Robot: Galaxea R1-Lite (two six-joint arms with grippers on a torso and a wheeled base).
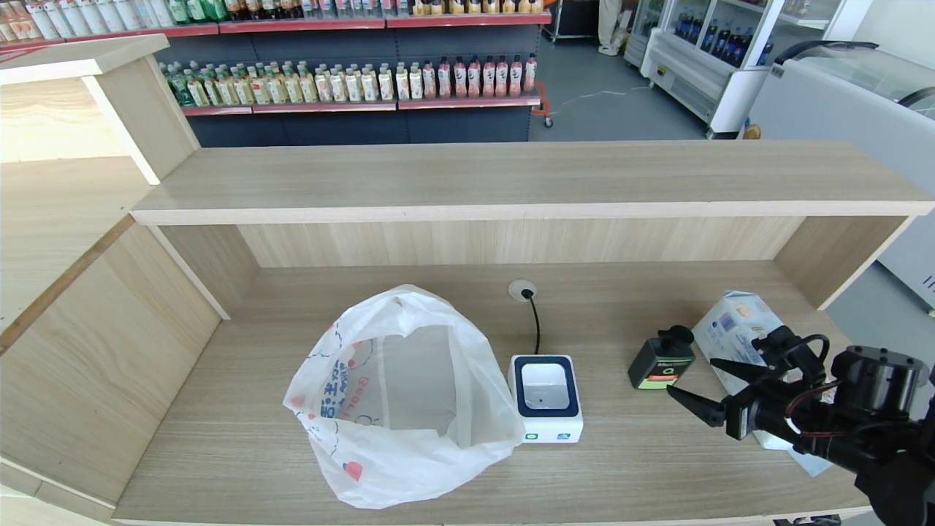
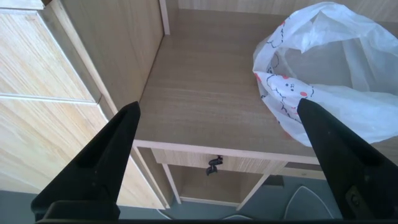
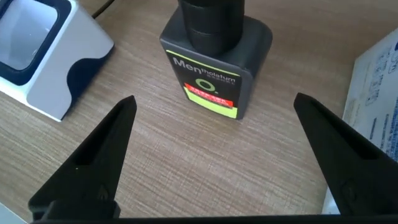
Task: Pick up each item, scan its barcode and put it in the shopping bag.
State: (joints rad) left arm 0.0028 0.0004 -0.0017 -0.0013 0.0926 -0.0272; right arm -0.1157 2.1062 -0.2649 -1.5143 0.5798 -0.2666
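A dark bottle (image 1: 662, 359) with a black cap and a red and green label stands on the counter right of the white barcode scanner (image 1: 546, 397). A pale blue and white package (image 1: 733, 327) lies just right of the bottle. My right gripper (image 1: 700, 386) hovers open a little in front of and to the right of the bottle (image 3: 215, 51), fingers spread wider than it. The white plastic shopping bag (image 1: 398, 398) stands open left of the scanner (image 3: 38, 48). My left gripper (image 2: 217, 155) is open, held off the counter's front left corner, near the bag (image 2: 323, 74).
A black cable (image 1: 535, 321) runs from the scanner to a grommet in the counter. A raised wooden ledge (image 1: 511, 183) walls the back, and wooden side panels (image 1: 102, 351) close the left and right. Bare counter lies in front of the scanner and bottle.
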